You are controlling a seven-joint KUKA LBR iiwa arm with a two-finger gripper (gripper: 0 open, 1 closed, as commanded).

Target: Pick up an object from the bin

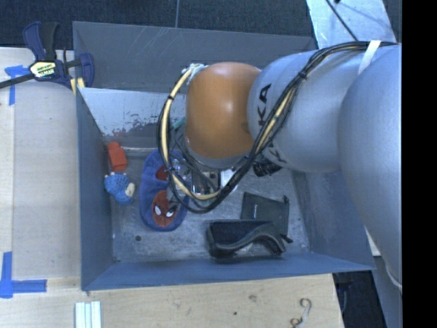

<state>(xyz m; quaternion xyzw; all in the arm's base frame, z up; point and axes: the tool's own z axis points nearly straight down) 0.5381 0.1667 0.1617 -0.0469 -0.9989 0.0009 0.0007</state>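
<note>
End effector (198,182) is low in the bin's middle, mostly hidden under the arm's orange dome cover, so open or closed: cannot tell. Likely target is the blue soft fabric piece with red spider-mask faces (162,207), touching it on the left and lying flat on the floor. Further left, by the wall, are a small blue-and-yellow plush toy (119,186) and an orange block (117,157). Toward the near wall are a dark flat box (265,207) and a black curved shoe-like object (242,239). All sit in the grey metal bin (95,203).
</note>
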